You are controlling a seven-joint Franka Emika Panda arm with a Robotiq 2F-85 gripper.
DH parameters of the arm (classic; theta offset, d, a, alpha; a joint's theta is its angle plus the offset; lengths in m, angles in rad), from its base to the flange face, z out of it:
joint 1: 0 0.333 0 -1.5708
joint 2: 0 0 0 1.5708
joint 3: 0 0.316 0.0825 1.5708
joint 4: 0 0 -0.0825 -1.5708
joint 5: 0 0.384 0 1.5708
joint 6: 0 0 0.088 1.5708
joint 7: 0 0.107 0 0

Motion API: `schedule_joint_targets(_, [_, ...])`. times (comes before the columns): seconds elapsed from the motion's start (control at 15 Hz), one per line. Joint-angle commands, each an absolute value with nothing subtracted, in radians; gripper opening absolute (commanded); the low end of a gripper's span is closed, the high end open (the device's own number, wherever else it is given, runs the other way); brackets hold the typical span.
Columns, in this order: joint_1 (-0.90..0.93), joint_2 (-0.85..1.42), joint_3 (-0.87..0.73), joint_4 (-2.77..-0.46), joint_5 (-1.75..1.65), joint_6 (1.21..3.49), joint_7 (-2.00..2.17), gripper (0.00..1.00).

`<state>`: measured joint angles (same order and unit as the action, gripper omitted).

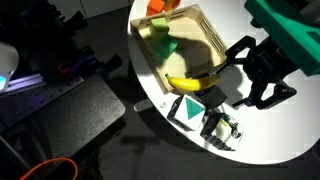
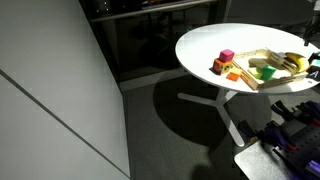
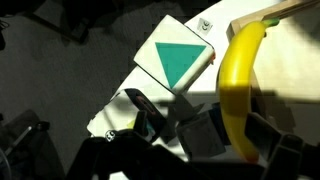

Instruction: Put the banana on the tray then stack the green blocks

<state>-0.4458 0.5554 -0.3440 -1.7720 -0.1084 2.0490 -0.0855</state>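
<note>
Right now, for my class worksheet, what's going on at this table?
The robot arm's pincer straddles one end of the small curved yellow banana, which lies at the edge of the light wooden rectangular tray; it is not clamped. The small green blocks sit in the tray, apparently not yet stacked. A white block with a green triangle lies beside the tray.

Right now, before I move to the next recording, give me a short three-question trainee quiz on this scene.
1. True or false: the green triangle lies inside the tray.
2. In the wrist view, what sits between the fingers of the gripper? A. a spoon B. the banana C. the green triangle
3. Fill in: the block in the tray is ___.
Key: 1 false, it lies on the table beside the tray; 2 B; 3 green.
</note>
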Motion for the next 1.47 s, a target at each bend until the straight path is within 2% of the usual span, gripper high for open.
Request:
schedule_joint_targets(0.0, [-0.459,0.590,-0.352,-1.728,-0.138,2.022,-0.093,1.00])
schedule_joint_targets(1.4, [-0.458,0.696,-0.375,-1.682,-0.176,2.027,-0.082,1.00])
